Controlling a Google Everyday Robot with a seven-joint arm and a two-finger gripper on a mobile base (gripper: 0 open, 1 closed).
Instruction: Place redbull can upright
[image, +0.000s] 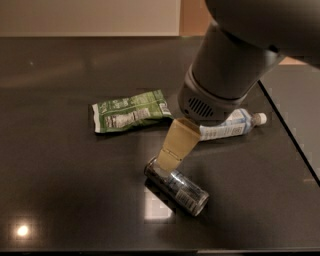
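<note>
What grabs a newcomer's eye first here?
The grey arm fills the upper right, its tan tool down at one end of the redbull can, which lies on its side front-centre on the dark table. Behind lie a green snack bag and a clear bottle.

The hand is hanging over the upper-left end of the redbull can and covering that end, so whether the two are touching is not showing. The arm is running out past the top and right edges and is hiding the base end of the plastic bottle. Print on the can, the bottle label and the green packet is blurring beyond reading. The left edge is cutting off the counter.
</note>
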